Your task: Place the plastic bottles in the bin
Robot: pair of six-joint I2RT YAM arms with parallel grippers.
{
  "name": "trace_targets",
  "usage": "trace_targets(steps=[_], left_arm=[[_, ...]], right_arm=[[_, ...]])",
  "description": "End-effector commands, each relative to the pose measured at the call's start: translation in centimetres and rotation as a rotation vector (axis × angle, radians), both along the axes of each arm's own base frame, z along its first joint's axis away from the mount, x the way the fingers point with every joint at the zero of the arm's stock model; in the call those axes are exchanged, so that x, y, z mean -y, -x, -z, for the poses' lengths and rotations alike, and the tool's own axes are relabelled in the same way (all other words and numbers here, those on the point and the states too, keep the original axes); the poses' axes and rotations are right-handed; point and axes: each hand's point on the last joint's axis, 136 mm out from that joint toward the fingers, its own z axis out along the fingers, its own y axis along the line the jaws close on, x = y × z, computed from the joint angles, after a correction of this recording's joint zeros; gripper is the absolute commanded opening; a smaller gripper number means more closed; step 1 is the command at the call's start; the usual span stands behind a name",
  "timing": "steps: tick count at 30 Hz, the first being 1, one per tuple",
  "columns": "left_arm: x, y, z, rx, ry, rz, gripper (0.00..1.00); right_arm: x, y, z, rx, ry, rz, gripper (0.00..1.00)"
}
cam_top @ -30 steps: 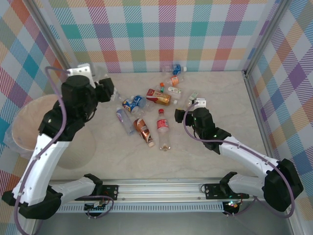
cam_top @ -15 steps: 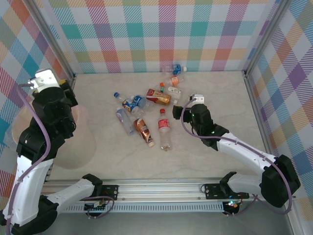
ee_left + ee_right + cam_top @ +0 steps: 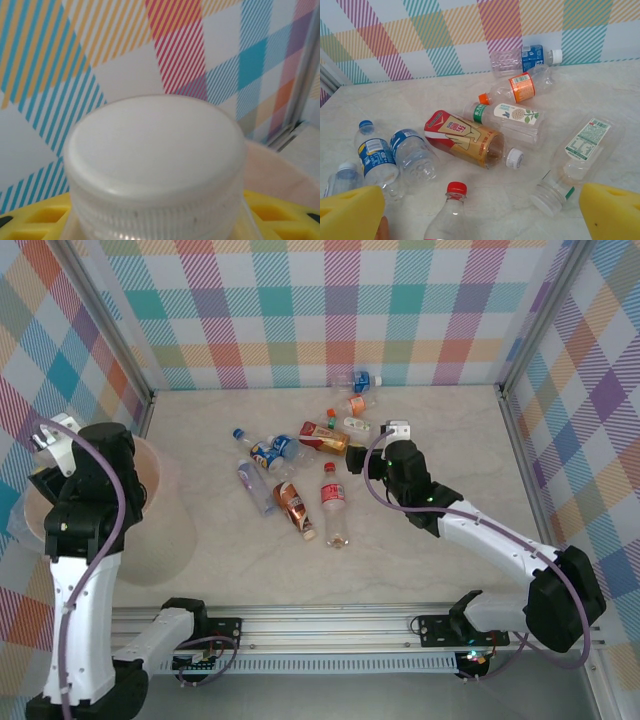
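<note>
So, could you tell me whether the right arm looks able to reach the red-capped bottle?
Probably yes: the jaws of the right gripper stand open, and the red-capped bottle lies just ahead between them, with nothing over it.

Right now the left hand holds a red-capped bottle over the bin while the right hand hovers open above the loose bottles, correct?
No: the left wrist view shows the held bottle has a white cap, not red. The left hand does hold it over the bin, and the right hand hovers open above the loose bottles.
</note>
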Motion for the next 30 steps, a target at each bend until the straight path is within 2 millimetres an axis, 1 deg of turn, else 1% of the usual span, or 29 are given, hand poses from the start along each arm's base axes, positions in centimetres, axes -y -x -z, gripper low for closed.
trace_targets(steps=[1, 3, 6, 8, 12, 16, 19, 21, 24, 27, 30], left_arm=[[-1.3, -1.8, 5.3, -0.137, 0.137, -0.026, 0.58], [-2.5, -2.1, 7.5, -0.193, 0.196, -0.073, 0.58], [-4.1, -2.2, 9.7, -0.256, 0.265, -0.122, 0.57], [-5.4, -1.6, 10.7, -0.307, 0.290, -0.181, 0.57], [-7.0, -1.1, 12.0, -0.404, 0.300, -0.255, 0.57], [-8.4, -0.6, 12.8, -0.483, 0.262, -0.335, 0.58], [-9.7, 0.1, 12.8, -0.538, 0.219, -0.420, 0.66], [-10.0, -0.2, 12.8, -0.556, 0.218, -0.428, 0.73], [-10.1, -0.8, 12.6, -0.548, 0.234, -0.418, 0.83], [-9.6, -1.6, 12.5, -0.510, 0.275, -0.375, 0.85], [-8.6, -2.6, 12.1, -0.454, 0.304, -0.311, 0.87]], right_arm=[[-0.6, 0.0, -1.3, 0.022, -0.015, -0.028, 1.00], [-0.6, 0.1, -1.6, 0.021, -0.019, -0.031, 1.00], [-0.5, 0.2, -1.8, 0.022, -0.011, -0.033, 1.00], [-0.4, 0.3, -1.8, 0.022, -0.007, -0.029, 1.00], [-0.2, 0.5, -1.7, 0.009, -0.001, -0.029, 1.00], [0.0, 0.7, -1.5, -0.004, 0.010, -0.027, 1.00], [0.2, 0.8, -1.5, -0.010, 0.018, -0.023, 1.00], [0.3, 0.9, -1.3, -0.015, 0.024, -0.018, 1.00], [0.6, 1.0, -1.1, -0.025, 0.027, -0.007, 1.00], [1.0, 1.1, -1.0, -0.029, 0.018, 0.014, 1.00], [1.4, 1.2, -1.0, -0.025, 0.005, 0.032, 1.00]])
